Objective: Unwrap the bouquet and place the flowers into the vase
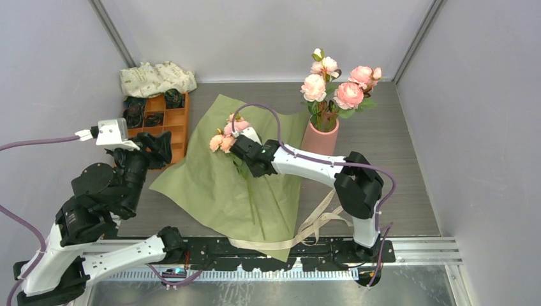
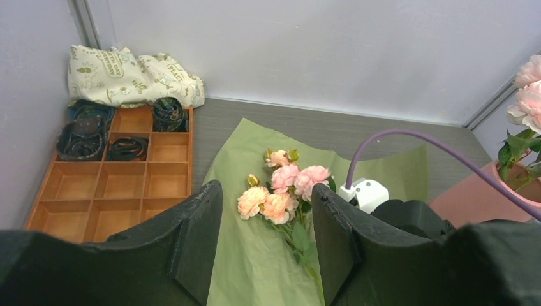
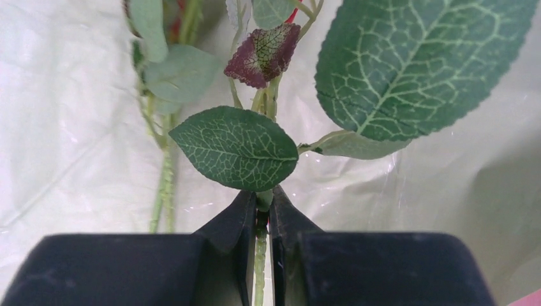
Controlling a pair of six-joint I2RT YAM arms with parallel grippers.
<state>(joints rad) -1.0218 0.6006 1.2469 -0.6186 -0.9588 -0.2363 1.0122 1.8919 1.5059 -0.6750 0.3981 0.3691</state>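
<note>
The bouquet lies unwrapped, its olive-green paper (image 1: 210, 185) spread flat on the table. A few pink and peach flowers (image 1: 223, 141) rest on it, stems pointing toward the near edge. My right gripper (image 1: 237, 148) is shut on one thin green stem (image 3: 260, 255) just below a leaf (image 3: 236, 148). The salmon-pink vase (image 1: 320, 137) stands upright to the right of the paper with several blooms (image 1: 338, 86) in it. My left gripper (image 1: 159, 148) hangs open above the paper's left corner, nothing between its fingers (image 2: 198, 236); through the gap I see the lying flowers (image 2: 281, 191).
An orange compartment tray (image 1: 178, 121) holding dark coiled items sits at the back left, with a cream printed cloth bundle (image 1: 156, 78) behind it. The loose beige ribbon (image 1: 312, 226) trails over the paper's near right corner. Grey walls close in the table.
</note>
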